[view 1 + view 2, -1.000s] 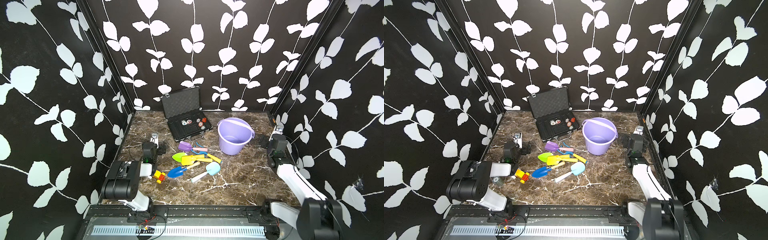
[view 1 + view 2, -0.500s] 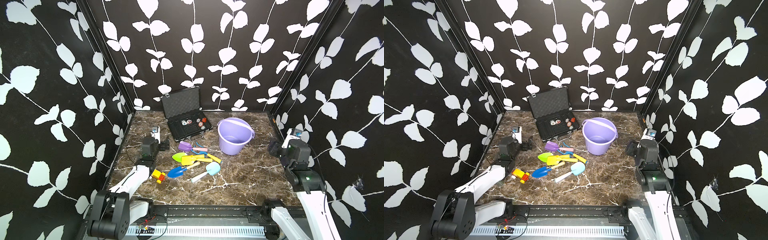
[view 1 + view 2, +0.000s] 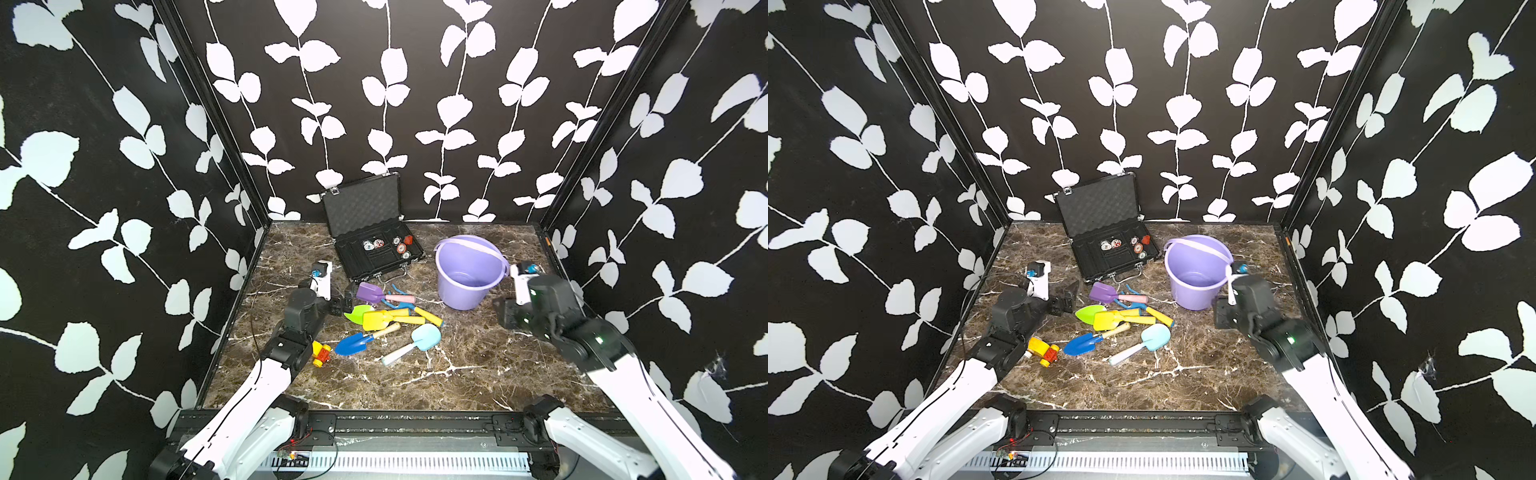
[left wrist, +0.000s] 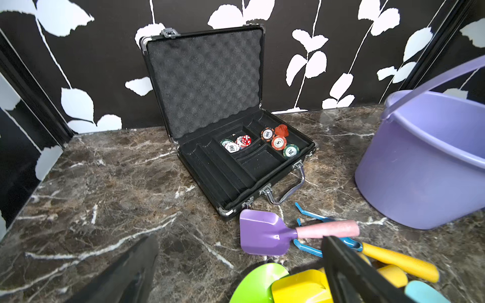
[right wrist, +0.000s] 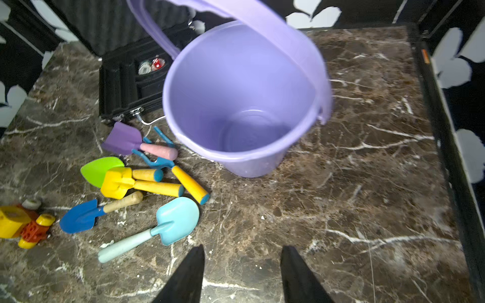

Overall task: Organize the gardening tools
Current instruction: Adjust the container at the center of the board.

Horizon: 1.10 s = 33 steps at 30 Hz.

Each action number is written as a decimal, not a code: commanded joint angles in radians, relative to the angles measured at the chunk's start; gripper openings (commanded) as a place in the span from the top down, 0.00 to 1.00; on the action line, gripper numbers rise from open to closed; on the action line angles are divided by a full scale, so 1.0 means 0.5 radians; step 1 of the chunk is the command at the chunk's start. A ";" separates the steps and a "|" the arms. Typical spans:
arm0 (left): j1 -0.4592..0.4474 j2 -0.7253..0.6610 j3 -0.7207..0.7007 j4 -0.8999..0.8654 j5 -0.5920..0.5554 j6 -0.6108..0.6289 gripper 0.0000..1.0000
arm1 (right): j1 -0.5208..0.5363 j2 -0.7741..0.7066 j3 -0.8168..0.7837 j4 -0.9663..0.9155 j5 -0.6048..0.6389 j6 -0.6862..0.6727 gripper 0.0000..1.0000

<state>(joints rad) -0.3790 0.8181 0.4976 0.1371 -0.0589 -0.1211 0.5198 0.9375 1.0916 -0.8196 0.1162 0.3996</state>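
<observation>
Left of the lilac plastic bucket (image 3: 462, 300), the black left gripper (image 4: 238, 240) hangs spread wide and empty at the edge of the heap of small coloured plastic gardening tools (image 3: 388, 320). The heap lies just beside the bucket. Right of the bucket, the black right gripper (image 5: 242, 249) is partly spread, pinching nothing.

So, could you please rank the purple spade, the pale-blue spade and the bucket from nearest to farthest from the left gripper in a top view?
1. Purple spade, right beside the left gripper.
2. Pale-blue spade, mid-table, nearer the front.
3. Bucket, on the right, farthest.
</observation>
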 commanded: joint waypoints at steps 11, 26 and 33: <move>-0.006 0.039 -0.049 -0.107 0.217 -0.120 0.01 | -0.129 0.994 1.035 -0.066 -0.081 -0.207 0.55; -0.027 0.214 -0.097 -0.203 0.340 -0.074 0.01 | -0.644 1.657 1.763 -0.166 -0.621 -0.290 0.48; -0.107 0.276 -0.083 -0.328 0.309 0.013 0.01 | -0.675 1.808 2.029 -0.193 -0.754 -0.270 0.42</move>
<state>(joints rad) -0.4145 0.9554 0.4541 0.0204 0.0952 -0.1535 0.1883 1.8423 2.0323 -0.9112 -0.2222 0.2653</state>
